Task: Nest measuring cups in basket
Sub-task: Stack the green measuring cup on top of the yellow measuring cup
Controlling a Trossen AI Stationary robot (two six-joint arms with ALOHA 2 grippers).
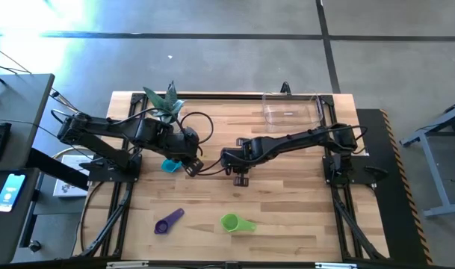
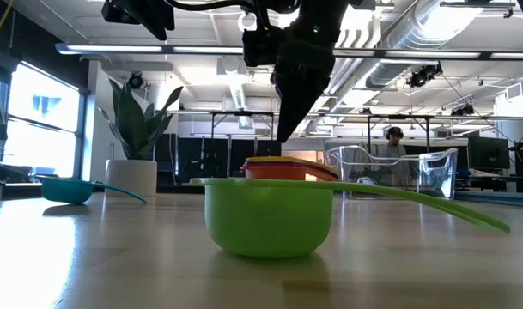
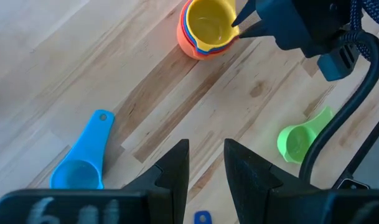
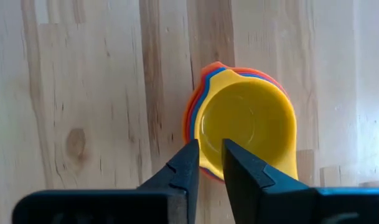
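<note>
A nested stack of cups [image 4: 245,121], orange outermost, then blue, with yellow on top, stands on the table; it also shows in the left wrist view [image 3: 205,28] and the low view [image 2: 287,167]. My right gripper [image 4: 211,163] hovers just above the stack's rim [image 2: 282,137], pointing down, fingers narrowly open and empty. My left gripper [image 3: 206,163] is narrowly open and empty above the table beside the teal cup [image 1: 170,165]. The green cup [image 1: 231,222] and purple cup [image 1: 167,222] lie near the front edge. The clear basket [image 1: 291,110] stands at the far right.
A white pot with a green plant [image 2: 132,176] stands at the far left of the table [image 1: 302,202], close behind my left arm. A person sits in the room beyond the basket [image 2: 390,167]. The green cup's long handle [image 2: 433,206] points toward the table's right.
</note>
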